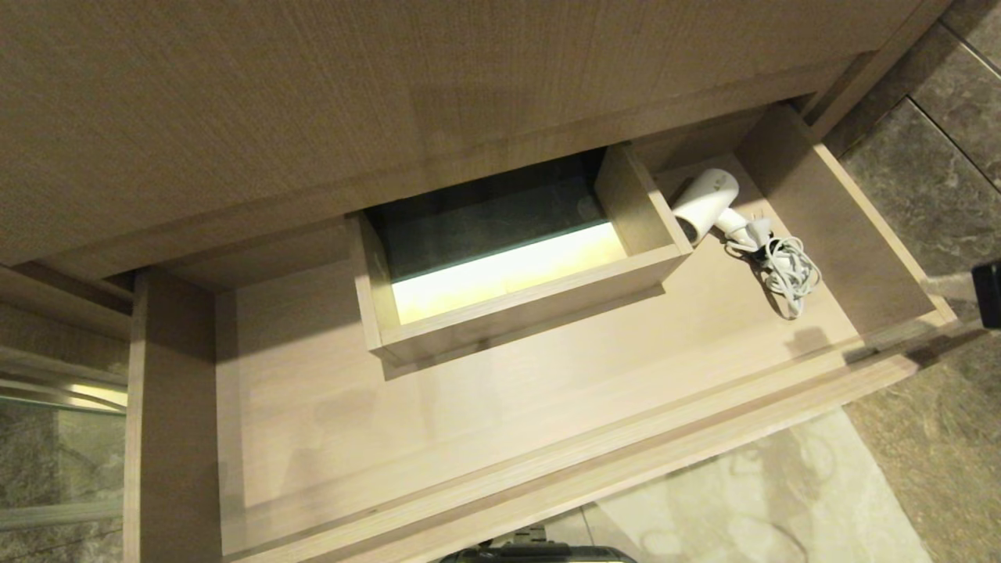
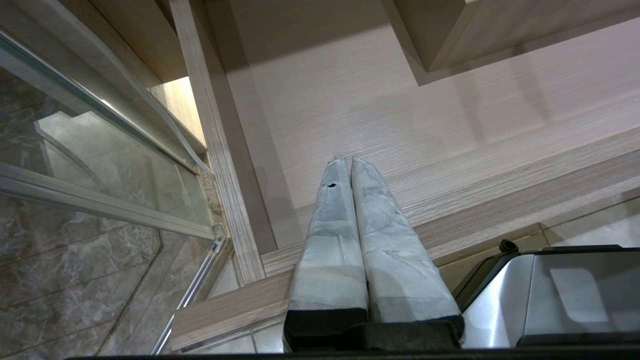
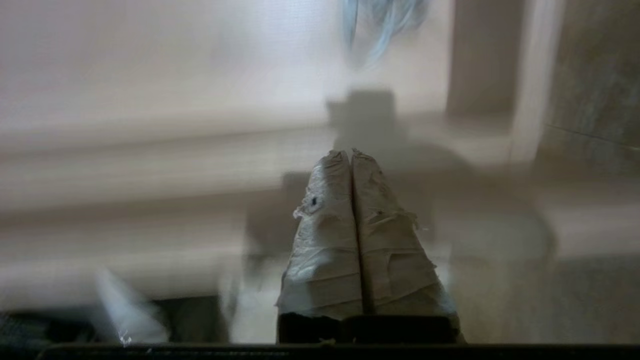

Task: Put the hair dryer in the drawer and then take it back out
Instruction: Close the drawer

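Note:
The white hair dryer point(image 1: 706, 201) lies in the right rear corner of the open drawer point(image 1: 500, 391), barrel mouth toward the boxed cutout, its pale grey cord point(image 1: 786, 270) coiled beside it. In the right wrist view my right gripper point(image 3: 350, 152) is shut with nothing between its taped fingers and hangs above the drawer's front rail; the cord point(image 3: 380, 20) shows as a blur far beyond it. A dark piece of the right arm point(image 1: 987, 293) shows at the head view's right edge. My left gripper point(image 2: 346, 160) is shut and empty over the drawer's near left corner.
A raised box wall point(image 1: 516, 301) frames the rectangular cutout in the drawer's middle, lit from below. The vanity top point(image 1: 313, 102) overhangs the back. A glass panel with metal rails point(image 2: 100, 165) stands to the left. Stone floor tiles point(image 1: 938, 180) lie right of the drawer.

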